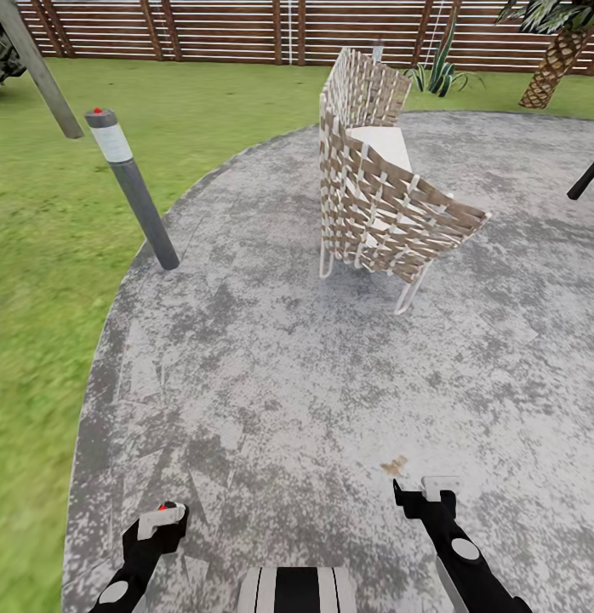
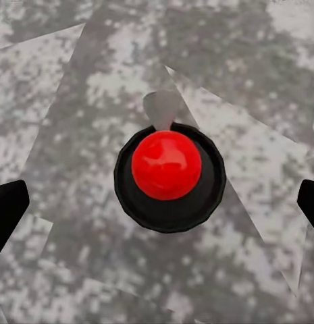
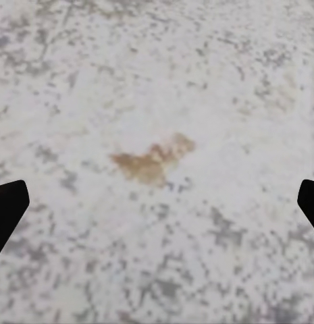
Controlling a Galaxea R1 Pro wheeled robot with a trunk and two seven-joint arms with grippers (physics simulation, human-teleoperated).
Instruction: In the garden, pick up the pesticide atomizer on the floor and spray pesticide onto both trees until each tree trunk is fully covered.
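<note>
While both claws hang over paving (image 1: 288, 383), lawn (image 1: 42, 255) lies leftward.

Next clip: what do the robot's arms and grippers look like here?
Both arms are glossy black with round light-grey joint caps. The left gripper has a white block with the atomizer's red top beyond it; the right gripper has a white block above black fingers. Both wrist views show black fingertips at the edges.
</note>
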